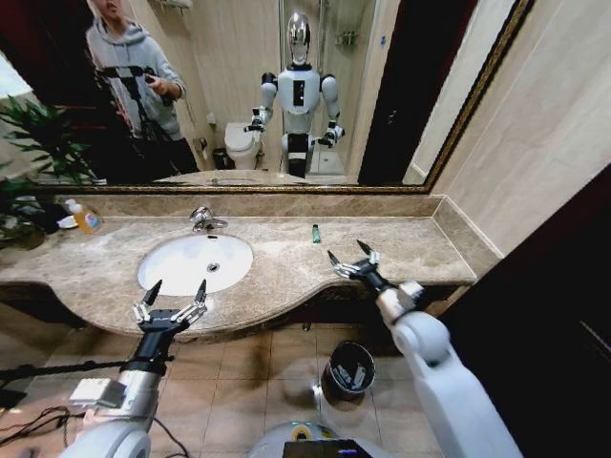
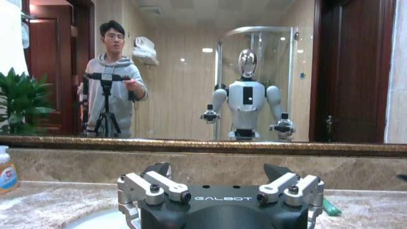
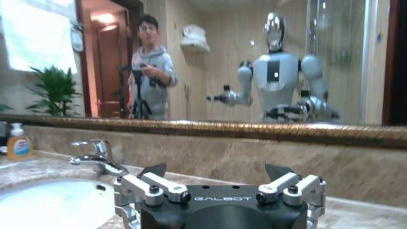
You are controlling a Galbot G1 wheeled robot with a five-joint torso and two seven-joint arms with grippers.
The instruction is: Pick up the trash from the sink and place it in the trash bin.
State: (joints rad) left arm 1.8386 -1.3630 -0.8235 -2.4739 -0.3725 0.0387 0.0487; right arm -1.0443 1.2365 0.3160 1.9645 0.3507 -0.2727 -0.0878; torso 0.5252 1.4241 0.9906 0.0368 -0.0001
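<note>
One green bottle [image 1: 316, 233] beyond open right gripper [image 1: 351, 260].

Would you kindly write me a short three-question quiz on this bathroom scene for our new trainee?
1. True or false: the left gripper is closed on a piece of trash.
2. Where does the small green bottle lie?
A. In the sink
B. On the countertop, right of the sink
C. In the bin
3. Fill in: the bin stands on the ____, below the countertop's front edge.

Key
1. False. Both the left and the right gripper are open and hold nothing, hovering at the front edge of the countertop.
2. B. It lies on its side, apart from the sink.
3. floor.
</note>
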